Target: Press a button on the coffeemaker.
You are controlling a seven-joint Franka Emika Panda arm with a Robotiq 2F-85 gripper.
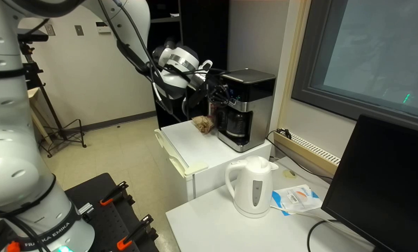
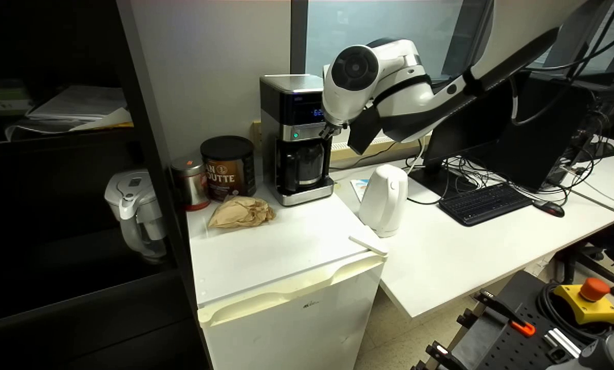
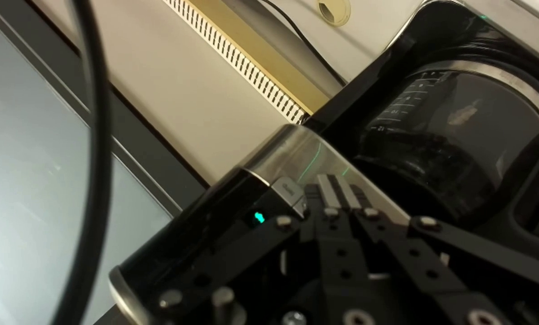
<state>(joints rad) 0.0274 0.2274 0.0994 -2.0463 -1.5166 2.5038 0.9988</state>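
Below centre in the wrist view, my empty claw [image 3: 338, 192], pinched together, beside a coffeemaker [image 3: 323, 158] button [image 3: 287, 192]: aligning, I reckon; next, careful press.

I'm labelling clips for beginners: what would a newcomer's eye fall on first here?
Probably the big white robot arm, filling an exterior view's left side. Its closed end effector sits close to the front of the coffeemaker, which stands on the white fridge. The white kettle on the desk might come next.
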